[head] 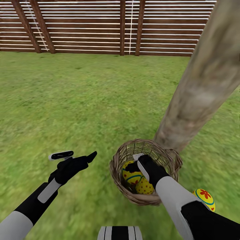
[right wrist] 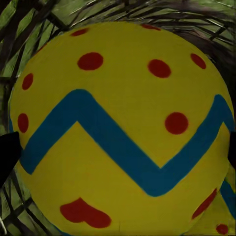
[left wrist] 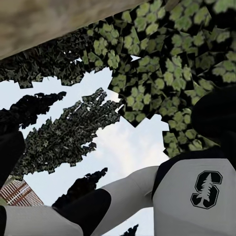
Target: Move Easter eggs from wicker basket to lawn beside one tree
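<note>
The wicker basket (head: 117, 166) stands on the lawn (head: 66, 100) at the foot of a thick pale tree (head: 200, 86). Two yellow Easter eggs lie in it, one with a blue band (head: 128, 176) and one with red dots (head: 144, 187). My right gripper (head: 132, 164) reaches down into the basket, open, just over the banded egg. In the right wrist view that egg (right wrist: 123, 123) is very close, with a dark fingertip (right wrist: 6, 153) at each side. A third egg (head: 204, 198) lies on the grass right of the basket, near the trunk. My left gripper (head: 77, 155) hovers open left of the basket, holding nothing.
A brown slatted fence (head: 83, 26) closes the far end of the lawn. Open grass spreads to the left and ahead. The left wrist view looks up at the leafy crown (left wrist: 162, 64), sky and part of my own arm (left wrist: 196, 196).
</note>
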